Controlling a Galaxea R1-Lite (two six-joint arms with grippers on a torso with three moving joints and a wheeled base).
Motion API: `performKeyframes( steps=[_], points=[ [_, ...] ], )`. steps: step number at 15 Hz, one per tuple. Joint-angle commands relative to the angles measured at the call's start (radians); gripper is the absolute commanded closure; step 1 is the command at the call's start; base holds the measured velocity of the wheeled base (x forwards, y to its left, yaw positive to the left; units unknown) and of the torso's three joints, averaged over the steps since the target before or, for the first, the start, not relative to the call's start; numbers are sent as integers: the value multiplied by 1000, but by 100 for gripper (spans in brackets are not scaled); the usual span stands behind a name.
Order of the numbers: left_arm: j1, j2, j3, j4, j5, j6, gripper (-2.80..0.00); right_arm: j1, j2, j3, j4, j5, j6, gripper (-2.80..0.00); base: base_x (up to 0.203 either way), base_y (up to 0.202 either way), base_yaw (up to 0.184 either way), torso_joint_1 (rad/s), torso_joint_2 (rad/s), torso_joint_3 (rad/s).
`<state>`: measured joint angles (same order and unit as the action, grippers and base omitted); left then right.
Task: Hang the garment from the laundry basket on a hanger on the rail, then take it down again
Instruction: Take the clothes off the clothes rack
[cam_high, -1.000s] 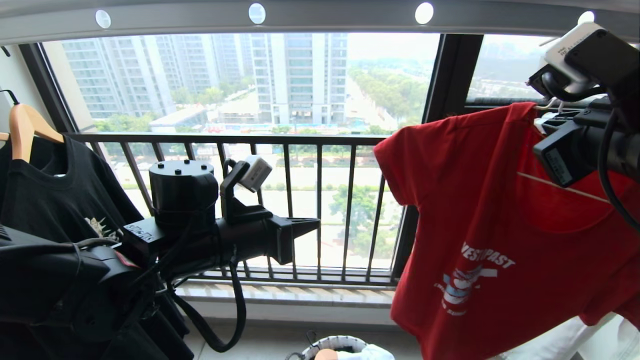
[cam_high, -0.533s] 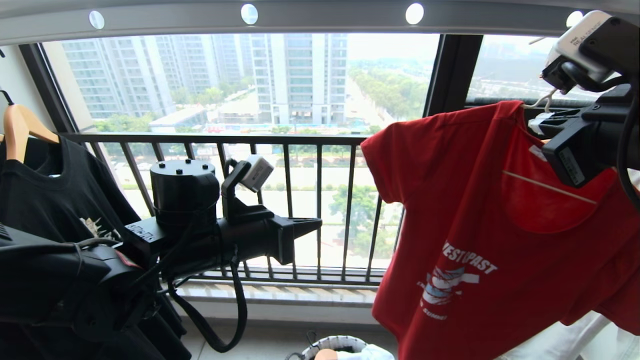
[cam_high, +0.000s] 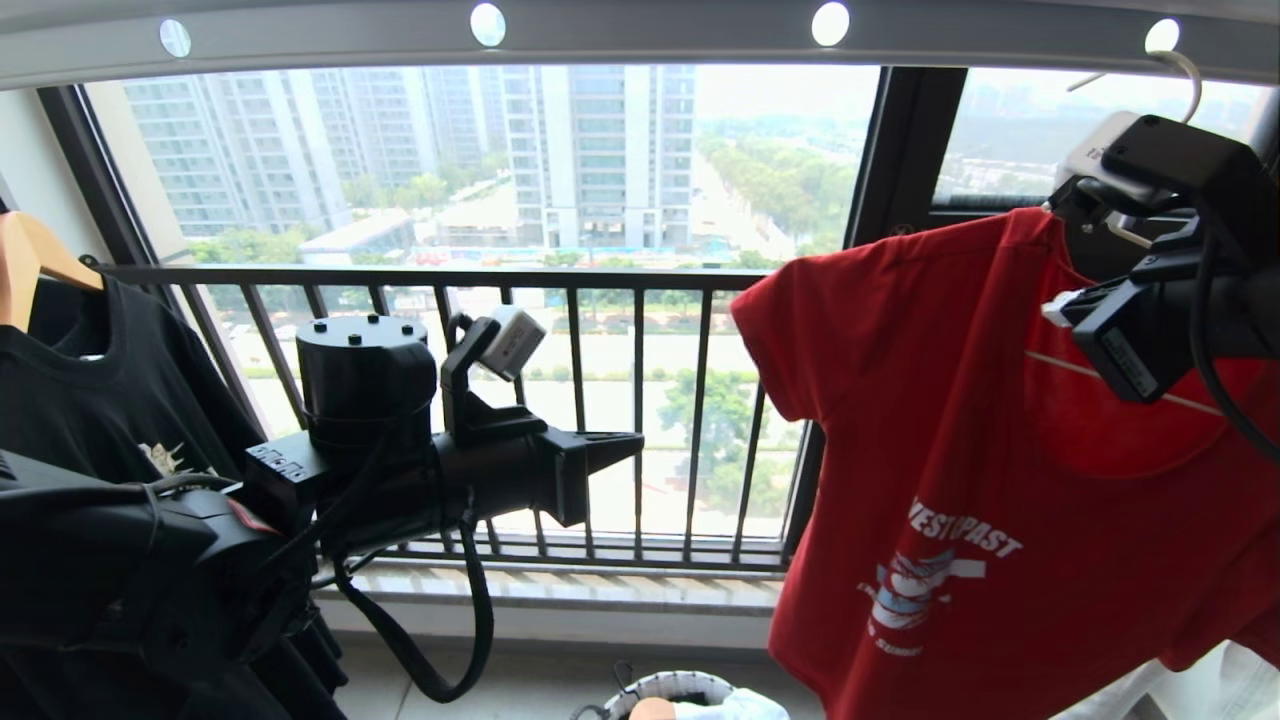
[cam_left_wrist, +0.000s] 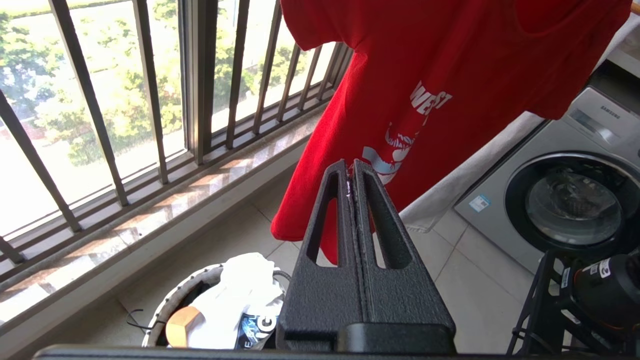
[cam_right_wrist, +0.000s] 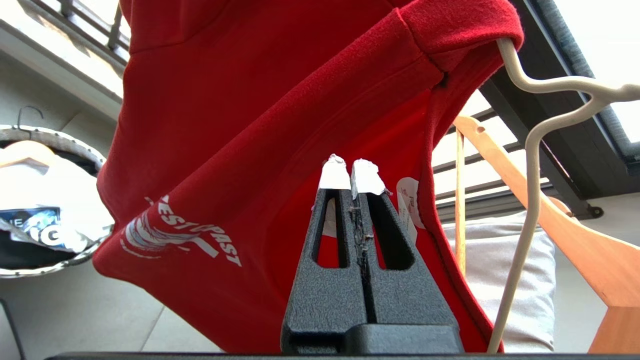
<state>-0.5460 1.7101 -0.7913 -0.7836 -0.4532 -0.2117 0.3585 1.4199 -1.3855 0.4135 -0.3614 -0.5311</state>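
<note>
- Black cotton T-shirt (cam_high: 90, 400) hangs at the far left on a thick wooden hanger (cam_high: 30, 265), beside the window's black barred railing (cam_high: 560, 280).
- Black-cased left arm reaches level in front of that railing; the left pincer (cam_high: 625, 443) has its two fingers pressed together and holds nothing, its tips in free air well apart from any cloth.
- Grey overhead rail (cam_high: 640, 35), pierced by a row of round holes, runs across the top of the head view from left to right.
- Small round laundry basket (cam_high: 665, 690) with a white rim edged in dark trim stands on the tiled floor below the railing, with white cloth (cam_left_wrist: 240, 295) lying in it.
- Bright red short-sleeved T-shirt (cam_high: 960, 480) with a white and light-blue print and white lettering hangs to the right, out of the basket, draped on a thin pale off-white wire hanger (cam_right_wrist: 530, 165) whose hook (cam_high: 1185, 70) rises to the rail by its rightmost hole.
- The right pincer (cam_right_wrist: 351, 170), white-taped at the tips, sits at the shirt's neckline with its fingers closed flat together; nothing shows between them, and the wire hanger lies beside it, not in its grip.
- Another wooden hanger (cam_right_wrist: 575, 240) and a pale cloth (cam_right_wrist: 515, 280) show behind the red shirt.
- A grey front-loading washing machine (cam_left_wrist: 565, 200) stands on the floor further right.
</note>
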Motion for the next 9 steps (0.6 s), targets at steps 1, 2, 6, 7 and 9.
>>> performKeyframes(
  steps=[1, 2, 6, 7, 9],
  points=[
    [0, 0, 0, -5, -2, -2, 0, -27, 32, -21, 24, 34, -3, 0, 0, 0, 0, 0, 0, 0],
    [0, 0, 0, -5, -2, -2, 0, -38, 47, -39, 24, 35, -3, 0, 0, 0, 0, 0, 0, 0],
    [1, 0, -1, -6, -2, -2, 0, -69, 70, -66, 22, 9, -94, 0, 0, 0, 0, 0, 0, 0],
    [1, 0, 0, -6, -2, -2, 0, -70, 70, -71, 19, -1, -103, 0, 0, 0, 0, 0, 0, 0],
    [1, 0, 0, -5, -2, -2, 0, -70, 73, -86, 15, -2, -106, 0, 0, 0, 0, 0, 0, 0]
  ],
)
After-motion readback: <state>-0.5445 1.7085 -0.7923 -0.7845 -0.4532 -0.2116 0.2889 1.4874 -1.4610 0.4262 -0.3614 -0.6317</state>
